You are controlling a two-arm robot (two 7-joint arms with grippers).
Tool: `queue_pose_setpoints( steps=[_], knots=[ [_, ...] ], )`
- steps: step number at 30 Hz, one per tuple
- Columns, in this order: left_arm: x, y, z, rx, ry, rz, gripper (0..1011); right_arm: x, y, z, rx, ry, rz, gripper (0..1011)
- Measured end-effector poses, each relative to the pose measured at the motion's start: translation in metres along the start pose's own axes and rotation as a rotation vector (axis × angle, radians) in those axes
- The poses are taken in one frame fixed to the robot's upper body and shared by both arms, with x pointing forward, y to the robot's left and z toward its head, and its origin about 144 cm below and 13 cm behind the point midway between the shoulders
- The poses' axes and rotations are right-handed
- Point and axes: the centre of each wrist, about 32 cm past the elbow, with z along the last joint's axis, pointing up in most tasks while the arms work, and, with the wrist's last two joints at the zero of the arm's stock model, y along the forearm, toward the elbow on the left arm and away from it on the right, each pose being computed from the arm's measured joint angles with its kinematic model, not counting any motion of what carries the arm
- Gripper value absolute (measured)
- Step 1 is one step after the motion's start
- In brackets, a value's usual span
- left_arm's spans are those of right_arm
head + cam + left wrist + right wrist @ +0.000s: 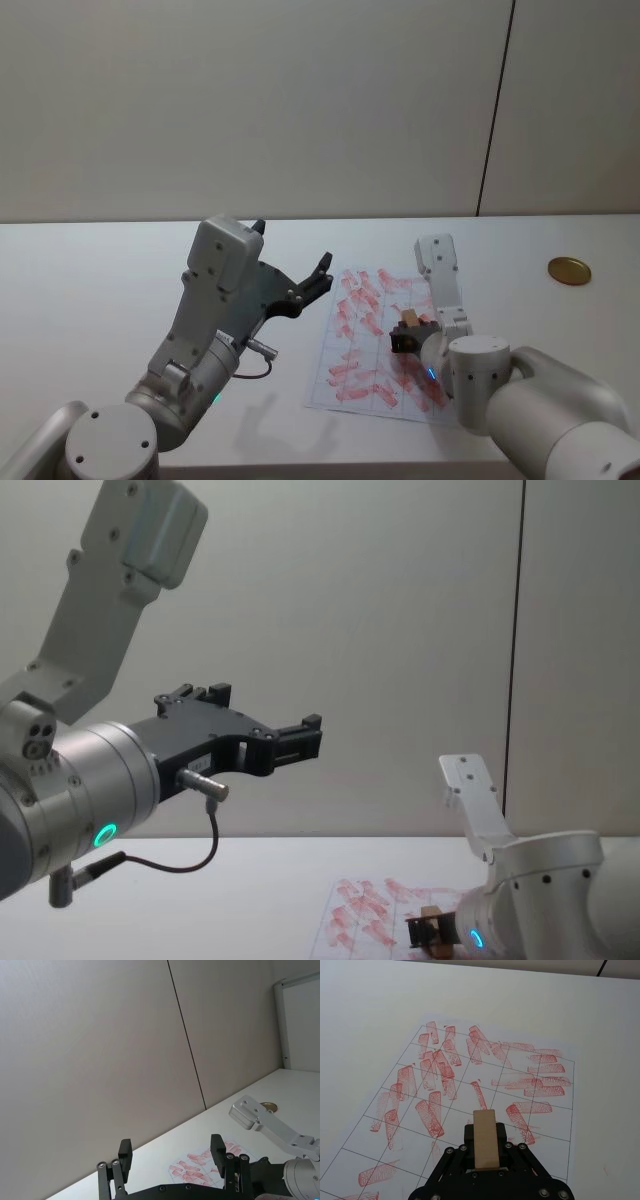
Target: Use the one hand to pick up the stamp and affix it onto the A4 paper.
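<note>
Right gripper [405, 338] holds the stamp [485, 1137] between its two black fingers, which are closed narrowly on the long sides of the light-brown wooden block. The stamp sits over the right half of the A4 paper [350, 345], low down in the chest view. Its free end points down at a grid cell among the slanted red marks. Whether that end touches the sheet cannot be told.

The paper lies flat on the white bench [120, 280], near the front edge and a little right of the middle. Red prints crowd most of its cells.

The right arm comes in from the near right corner. Its thick grey forearm lies low over the bench, and the wrist is bent so that the gripper faces left and downward onto the sheet. A pale wrist link stands up just beyond the gripper, along the paper's right edge.

The left gripper [171, 1146] hangs high above the bench, left of the paper, with its jaws spread wide and nothing between them. That arm is folded at the elbow, its forearm rising from the near left, and the gripper points to the right and away toward the wall.

A brass-coloured round disc [569, 270] lies on the bench at the far right, well apart from the paper.
</note>
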Motion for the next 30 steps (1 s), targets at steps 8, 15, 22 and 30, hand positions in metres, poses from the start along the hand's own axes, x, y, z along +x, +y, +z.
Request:
queue_pose_setpoints(
  steps=[8,15,22,30],
  knots=[
    [0.0000,0.0000,0.0000,0.000,0.000,0.000,993,0.0009,0.0003,-0.0011,-0.009,0.001,-0.003,221],
    [0.0000,0.0000,0.0000,0.000,0.000,0.000,993,0.0017,0.0004,-0.0020,-0.013,0.001,-0.005,221],
    [0.0000,0.0000,0.0000,0.000,0.000,0.000,993,0.0024,0.0004,-0.0031,-0.016,0.003,-0.008,221],
    [0.0000,0.0000,0.0000,0.000,0.000,0.000,993,0.0029,0.0005,-0.0034,-0.011,0.006,-0.010,220]
  ],
)
